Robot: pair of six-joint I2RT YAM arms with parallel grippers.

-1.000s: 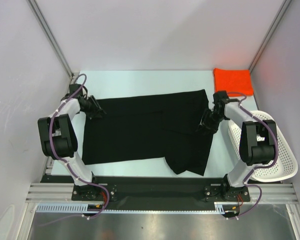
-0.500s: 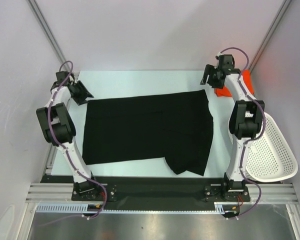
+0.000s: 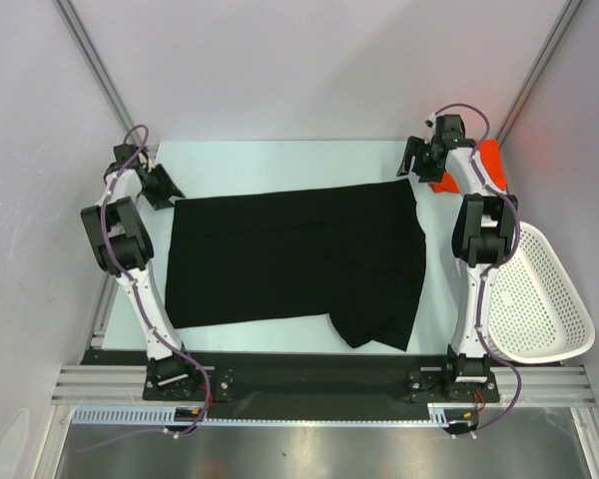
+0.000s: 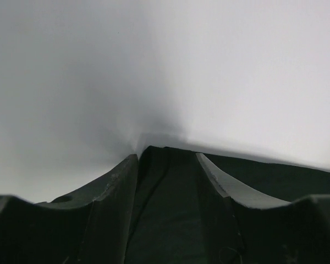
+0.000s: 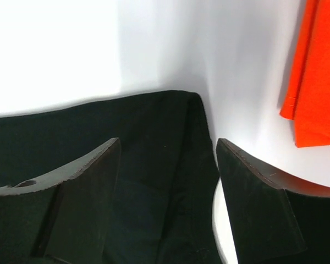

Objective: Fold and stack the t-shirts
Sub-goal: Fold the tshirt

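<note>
The black t-shirt (image 3: 295, 254) lies spread flat on the table, with a folded flap at its near right. My left gripper (image 3: 167, 187) is open at the shirt's far left corner; in the left wrist view (image 4: 166, 159) that corner (image 4: 170, 209) lies between the fingers. My right gripper (image 3: 412, 165) is open at the far right corner; in the right wrist view (image 5: 168, 142) the black cloth (image 5: 154, 181) lies between the fingers. The orange-red t-shirt (image 3: 490, 158) lies folded at the far right, partly behind the right arm, and shows in the right wrist view (image 5: 314, 82).
A white mesh basket (image 3: 539, 299) stands at the right edge, beside the right arm. Grey walls and metal posts close in the table on the left, right and back. Bare pale table (image 3: 280, 160) lies beyond the shirt.
Both arms have reached out from the shirt's side edges to its far corners. In the last half second both grippers shifted slightly closer to the corners. The shirt has not moved.
</note>
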